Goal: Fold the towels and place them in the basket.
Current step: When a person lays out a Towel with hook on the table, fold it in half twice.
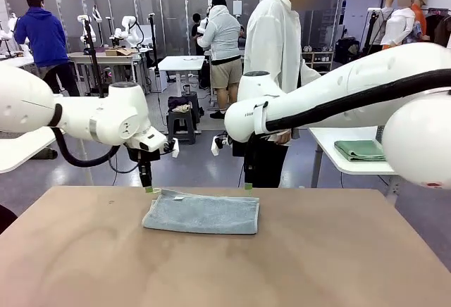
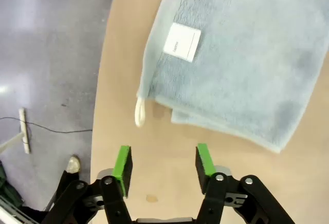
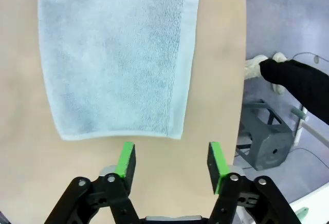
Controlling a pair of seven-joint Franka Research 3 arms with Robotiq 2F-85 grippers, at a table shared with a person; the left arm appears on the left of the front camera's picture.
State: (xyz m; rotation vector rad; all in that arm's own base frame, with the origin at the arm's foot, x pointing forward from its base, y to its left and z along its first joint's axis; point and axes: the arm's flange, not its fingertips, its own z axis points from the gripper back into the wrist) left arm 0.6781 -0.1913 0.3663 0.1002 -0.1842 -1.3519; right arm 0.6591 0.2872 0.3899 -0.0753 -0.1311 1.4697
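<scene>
A pale blue-grey towel (image 1: 203,213) lies folded in a flat rectangle on the wooden table (image 1: 211,272), close to its far edge. My left gripper (image 1: 149,189) hovers just off the towel's left end, open and holding nothing. In the left wrist view the left gripper (image 2: 163,165) stands apart from the towel (image 2: 241,64), whose white label (image 2: 181,41) and corner loop (image 2: 140,112) show. My right gripper (image 1: 248,186) hangs open just beyond the towel's far right corner. The right wrist view has the right gripper (image 3: 171,163) empty, just clear of the towel's (image 3: 113,54) short edge. The basket is out of view.
A person in a white shirt (image 1: 275,74) stands just beyond the far edge. The person's dark leg (image 3: 298,82) and a grey frame (image 3: 264,142) are on the floor there. A green folded cloth (image 1: 359,150) rests on a white side table at the right.
</scene>
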